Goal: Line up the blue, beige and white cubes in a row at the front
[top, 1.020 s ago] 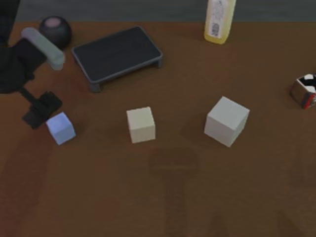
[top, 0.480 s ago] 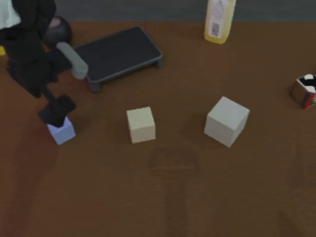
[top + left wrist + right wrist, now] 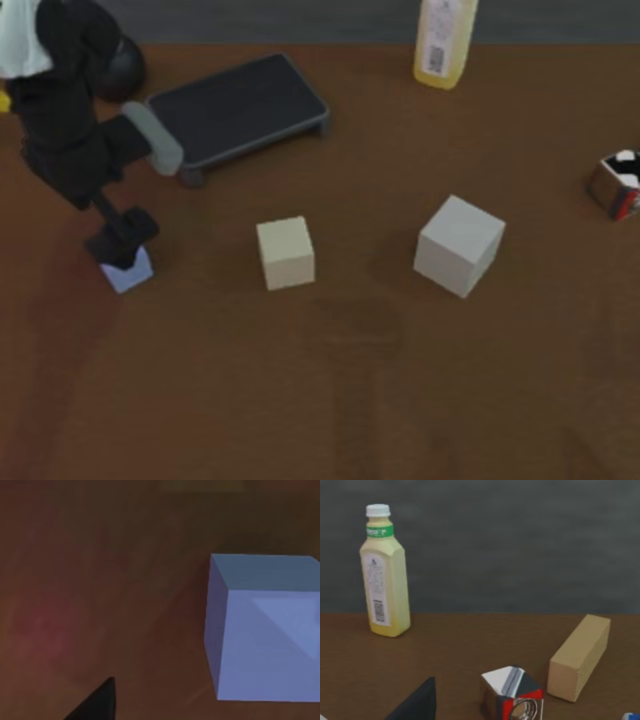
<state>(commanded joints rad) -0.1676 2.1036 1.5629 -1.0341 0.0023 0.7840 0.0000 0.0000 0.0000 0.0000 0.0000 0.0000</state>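
Whether the left gripper (image 3: 122,243) is released or clenched cannot be told; it is seen directly over the small pale blue matte cube (image 3: 129,270) at the table's left. The cream-beige matte cube (image 3: 285,252) and large off-white matte cube (image 3: 459,244) are spaced rightward, with bare brown wooden table (image 3: 330,400) nearer.

Cubes: blue cube (image 3: 128,272) matte; table (image 3: 400,380) smooth brown wood.

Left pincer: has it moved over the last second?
Yes. The left pincer has shifted toward the beige cube and now sits over the blue cube, which it earlier stood beside.
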